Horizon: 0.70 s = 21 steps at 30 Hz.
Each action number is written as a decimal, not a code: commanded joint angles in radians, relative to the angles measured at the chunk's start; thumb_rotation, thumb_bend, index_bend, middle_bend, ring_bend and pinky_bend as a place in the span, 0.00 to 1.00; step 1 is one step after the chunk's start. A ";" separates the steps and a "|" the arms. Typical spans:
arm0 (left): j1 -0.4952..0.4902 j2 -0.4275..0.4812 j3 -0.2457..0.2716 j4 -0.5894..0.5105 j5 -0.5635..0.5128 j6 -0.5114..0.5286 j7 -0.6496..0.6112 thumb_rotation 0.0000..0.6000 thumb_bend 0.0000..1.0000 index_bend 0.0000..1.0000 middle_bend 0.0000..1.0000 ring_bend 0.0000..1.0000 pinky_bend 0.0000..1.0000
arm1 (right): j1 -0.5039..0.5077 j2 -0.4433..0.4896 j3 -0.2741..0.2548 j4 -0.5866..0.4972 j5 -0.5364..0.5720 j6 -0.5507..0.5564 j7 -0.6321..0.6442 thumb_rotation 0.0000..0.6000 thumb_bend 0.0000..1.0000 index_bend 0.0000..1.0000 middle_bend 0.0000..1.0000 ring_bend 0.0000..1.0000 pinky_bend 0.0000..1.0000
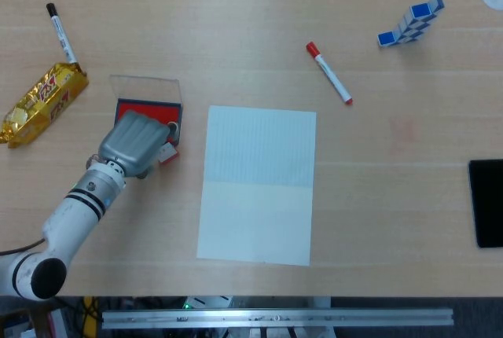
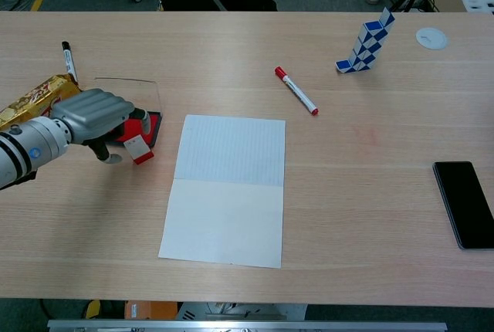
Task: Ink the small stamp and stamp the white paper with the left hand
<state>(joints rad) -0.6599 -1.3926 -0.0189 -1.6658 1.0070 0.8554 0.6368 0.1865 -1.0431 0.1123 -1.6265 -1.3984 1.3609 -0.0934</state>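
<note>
1. The left hand (image 2: 96, 114) is hovering low over the tabletop (image 2: 370, 216), fingers (image 2: 116, 105) curling at the small stamp (image 2: 137, 148); whether they are gripping it, I cannot tell.
2. The stamp is lying just beside the red ink pad (image 1: 149, 110); a loose pinch could knock it away.
3. The white paper (image 1: 259, 185) is lying nearby, unstamped.

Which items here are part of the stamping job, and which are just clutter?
Job: left hand, small stamp, red ink pad, white paper.

Clutter: red marker, black marker, gold snack bar, blue-white block toy, black phone, white disc.
</note>
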 commanded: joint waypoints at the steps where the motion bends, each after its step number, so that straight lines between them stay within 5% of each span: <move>1: -0.013 0.001 0.010 -0.005 -0.023 0.004 0.017 1.00 0.19 0.34 0.95 0.96 1.00 | -0.002 0.000 -0.001 0.001 0.001 0.003 0.002 1.00 0.11 0.24 0.33 0.26 0.39; 21: -0.074 0.023 0.064 -0.045 -0.090 -0.003 0.046 1.00 0.19 0.34 0.95 0.96 1.00 | -0.017 -0.005 -0.007 0.015 0.008 0.009 0.019 1.00 0.11 0.24 0.33 0.26 0.39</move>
<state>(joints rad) -0.7319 -1.3717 0.0426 -1.7087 0.9185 0.8519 0.6811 0.1695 -1.0478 0.1057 -1.6118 -1.3907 1.3699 -0.0741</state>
